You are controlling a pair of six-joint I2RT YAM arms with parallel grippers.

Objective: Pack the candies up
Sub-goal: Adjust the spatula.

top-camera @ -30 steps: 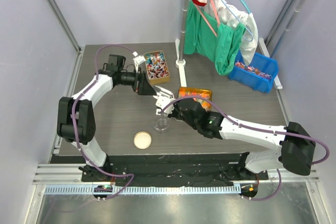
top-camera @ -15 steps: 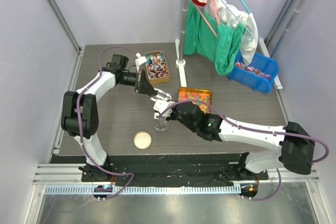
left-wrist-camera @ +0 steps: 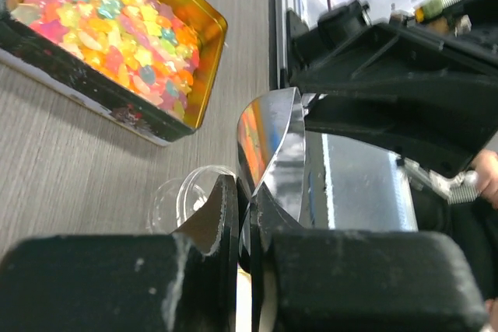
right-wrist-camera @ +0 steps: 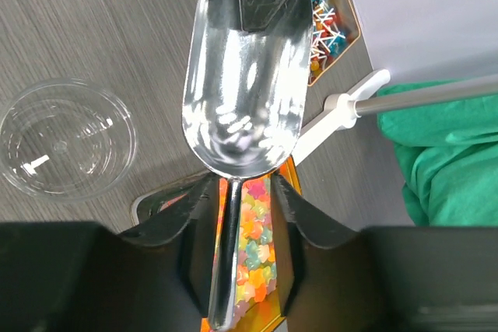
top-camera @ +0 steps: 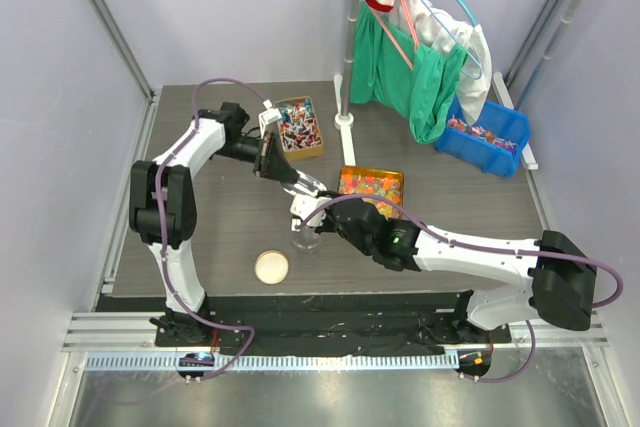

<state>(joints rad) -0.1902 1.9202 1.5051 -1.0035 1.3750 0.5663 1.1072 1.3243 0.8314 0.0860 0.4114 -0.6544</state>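
Note:
An empty shiny metal scoop (right-wrist-camera: 241, 91) hangs over the table between both grippers. My left gripper (left-wrist-camera: 245, 192) is shut on the thin front rim of the scoop (left-wrist-camera: 272, 138). My right gripper (right-wrist-camera: 247, 184) is open around the scoop's handle, which lies against one finger with a gap to the other. The candies (top-camera: 297, 128), in red, blue and white wrappers, fill a small tray at the back, seen also as candies (right-wrist-camera: 327, 17) beyond the scoop. A clear empty cup (right-wrist-camera: 66, 139) stands just in front of the scoop.
A gold tin of jelly pieces (top-camera: 372, 185) sits under my right wrist. A blue bin (top-camera: 487, 134) with more wrapped sweets stands at the back right. A round lid (top-camera: 271, 267) lies near the front. A pole base (top-camera: 344, 119) and hanging green cloth (top-camera: 415, 77) stand behind.
My left gripper has come onto the scoop's front rim and shut on it. My right gripper has loosened from the handle.

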